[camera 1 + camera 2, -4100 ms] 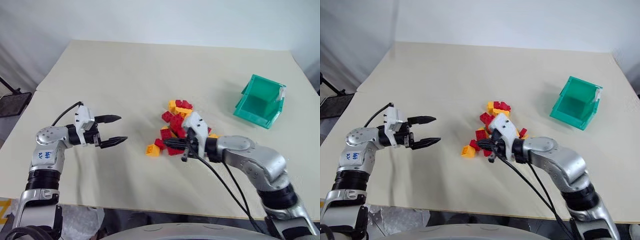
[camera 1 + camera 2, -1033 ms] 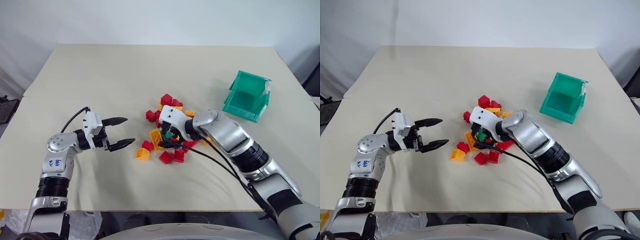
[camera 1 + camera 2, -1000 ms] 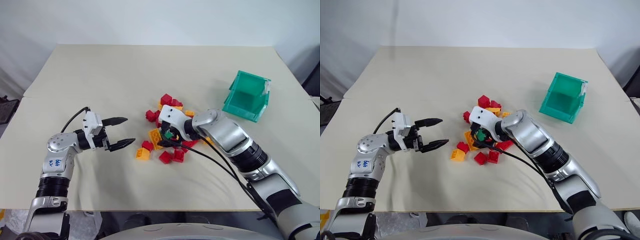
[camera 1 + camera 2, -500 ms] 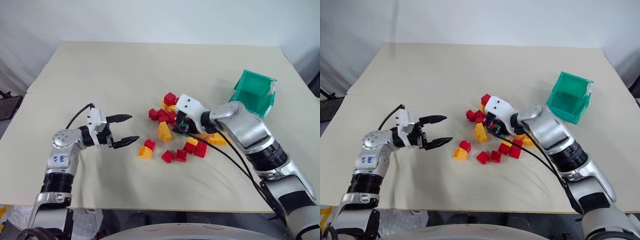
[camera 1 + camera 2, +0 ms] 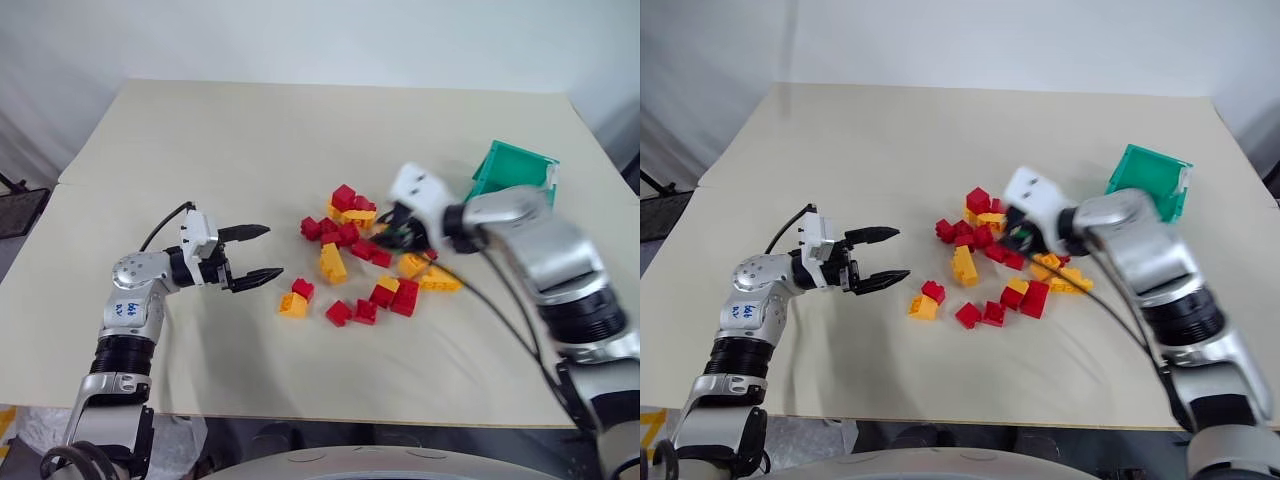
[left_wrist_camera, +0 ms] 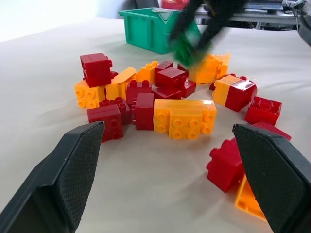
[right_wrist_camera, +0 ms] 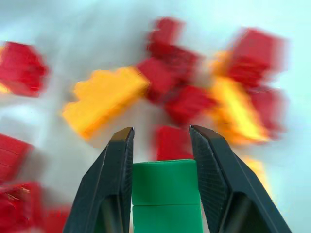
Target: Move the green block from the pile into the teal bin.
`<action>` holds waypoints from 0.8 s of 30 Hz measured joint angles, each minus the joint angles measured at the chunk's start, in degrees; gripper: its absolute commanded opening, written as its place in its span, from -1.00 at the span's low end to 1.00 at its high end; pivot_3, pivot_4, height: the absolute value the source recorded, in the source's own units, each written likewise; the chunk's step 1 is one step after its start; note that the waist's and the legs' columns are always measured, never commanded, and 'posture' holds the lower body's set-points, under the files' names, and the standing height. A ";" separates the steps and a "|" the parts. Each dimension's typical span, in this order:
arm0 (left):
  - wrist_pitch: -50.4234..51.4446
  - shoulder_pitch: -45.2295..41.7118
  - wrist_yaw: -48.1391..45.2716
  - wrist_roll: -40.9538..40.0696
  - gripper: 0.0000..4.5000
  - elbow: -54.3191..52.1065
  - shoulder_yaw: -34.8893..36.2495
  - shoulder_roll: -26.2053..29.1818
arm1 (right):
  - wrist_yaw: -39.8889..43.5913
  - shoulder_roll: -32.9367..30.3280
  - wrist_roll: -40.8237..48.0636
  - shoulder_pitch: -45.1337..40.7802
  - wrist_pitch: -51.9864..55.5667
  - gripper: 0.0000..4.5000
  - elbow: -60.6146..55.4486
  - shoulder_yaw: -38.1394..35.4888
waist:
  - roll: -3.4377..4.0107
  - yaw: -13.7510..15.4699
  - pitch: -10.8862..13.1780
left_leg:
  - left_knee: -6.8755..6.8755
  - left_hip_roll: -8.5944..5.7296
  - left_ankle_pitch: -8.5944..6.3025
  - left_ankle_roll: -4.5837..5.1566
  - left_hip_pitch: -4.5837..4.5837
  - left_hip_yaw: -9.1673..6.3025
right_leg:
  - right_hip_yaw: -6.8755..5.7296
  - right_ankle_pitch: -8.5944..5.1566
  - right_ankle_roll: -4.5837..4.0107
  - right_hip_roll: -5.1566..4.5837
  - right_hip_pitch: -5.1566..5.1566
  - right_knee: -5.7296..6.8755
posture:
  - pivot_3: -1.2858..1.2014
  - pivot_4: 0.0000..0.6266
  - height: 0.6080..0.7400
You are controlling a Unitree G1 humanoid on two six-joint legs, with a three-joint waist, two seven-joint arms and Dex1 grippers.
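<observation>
Green block gripped above the pile, bound for the teal bin.

The green block [image 7: 165, 196] is held between the two fingers of the right tool [image 7: 165, 145], raised over the pile [image 5: 365, 265] of red and yellow-orange bricks. The teal bin [image 5: 520, 175] stands upright just beyond that arm; the block is best carried high enough to clear the rim and released well inside. The left tool [image 5: 258, 255] is spread wide and empty. A pale worktop [image 5: 250, 140] is set before a plain white wall.
</observation>
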 measured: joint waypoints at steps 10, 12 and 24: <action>2.27 -7.12 8.61 3.55 1.00 -1.86 -4.49 -8.05 | -11.51 -4.08 -7.33 -2.75 -18.68 -0.38 25.66 -9.42 | -0.03 0.11 0.02 | -0.05 0.01 0.02 0.03 0.01 0.44 | 0.02 0.04 0.03 0.01 0.02 -0.02 | 0.03 -0.52 1.00; 2.83 -8.65 10.37 4.61 1.00 -1.68 -5.94 -10.81 | -15.25 -2.81 -9.31 -4.65 -23.61 -0.38 33.75 -9.83 | -0.03 0.03 0.02 | -0.05 0.02 0.04 0.06 0.00 0.62 | 0.02 0.06 0.05 0.01 0.02 -0.04 | 0.03 -0.52 1.00; 3.13 -16.03 16.05 8.55 1.00 4.18 -7.52 -13.93 | -17.88 3.57 -9.33 -7.63 -38.09 0.96 50.41 -13.14 | 0.09 -1.30 0.10 | -0.12 0.13 0.07 0.06 -0.01 0.57 | 0.02 0.07 0.04 0.07 0.01 -0.08 | 0.03 -0.52 1.00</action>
